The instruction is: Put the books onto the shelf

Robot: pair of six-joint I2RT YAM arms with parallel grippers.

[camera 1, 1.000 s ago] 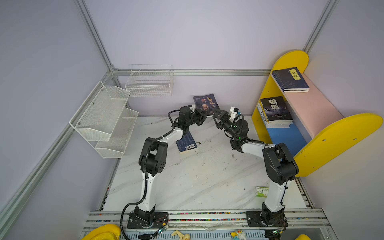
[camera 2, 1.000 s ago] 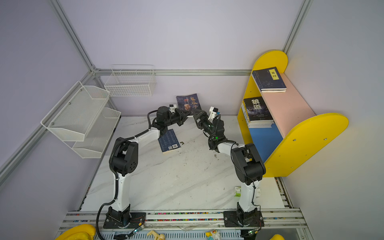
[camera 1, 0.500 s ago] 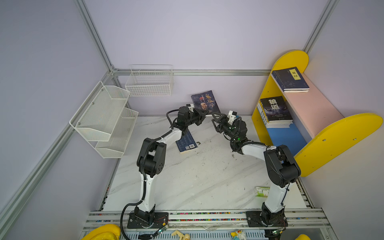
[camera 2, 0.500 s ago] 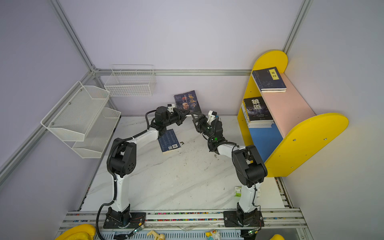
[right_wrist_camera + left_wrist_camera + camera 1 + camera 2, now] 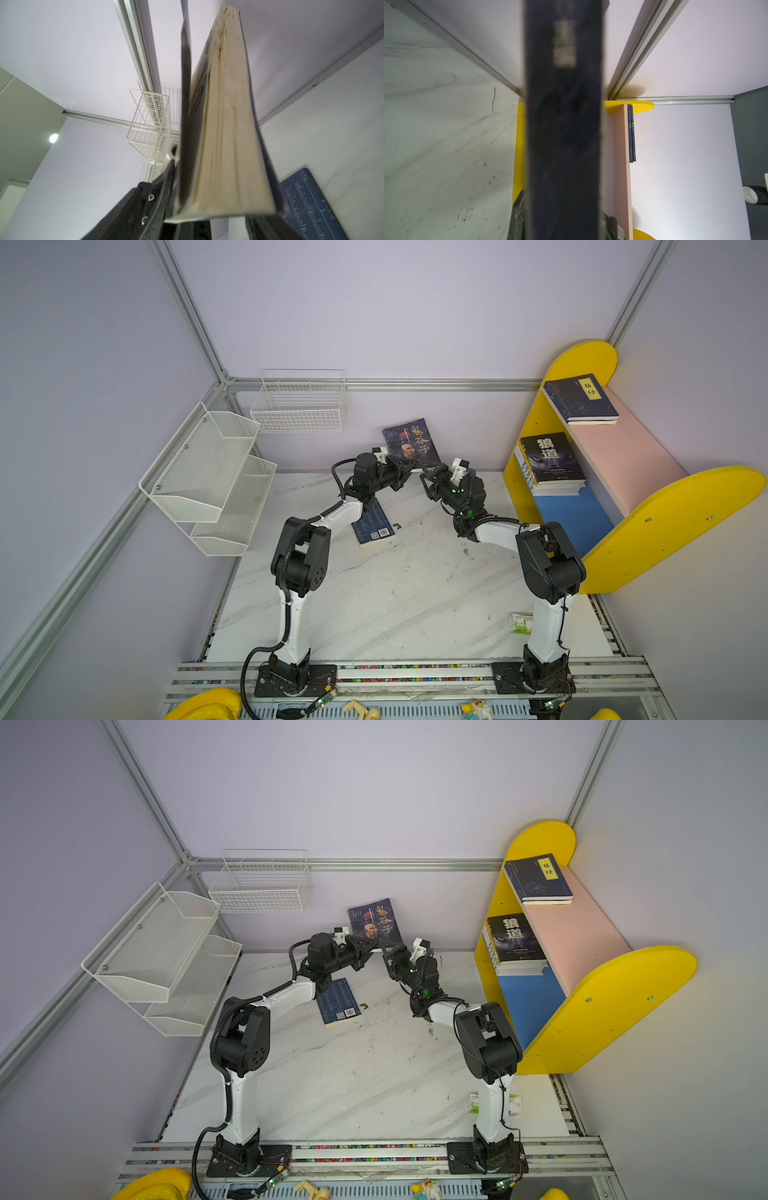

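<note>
In both top views the dark book (image 5: 411, 441) (image 5: 376, 921) stands upright at twelve o'clock of the table (image 5: 395, 605). It is held clear of the marble, its cover facing the camera, close before the back wall. The left gripper (image 5: 405, 472) is clamped on its lower edge from the nine o'clock side, and the blurred spine fills the left wrist view. The right gripper (image 5: 428, 475) meets the same lower edge from three o'clock. In the right wrist view a finger stands on either side of the page block (the front cover stands a little away from the pages). Whether those fingers press the book I cannot tell.

A blue book (image 5: 372, 524) lies flat on the marble at eleven o'clock, partly under the left arm. The shelf (image 5: 681, 506) stands at two to three o'clock. A navy book (image 5: 579, 400) with a yellow label lies on its pink board (image 5: 623, 464), and a black book (image 5: 550, 460) tops a small stack on the blue board (image 5: 573, 518). A green-and-white box (image 5: 519, 622) sits at five o'clock, just beside the right arm.
</note>
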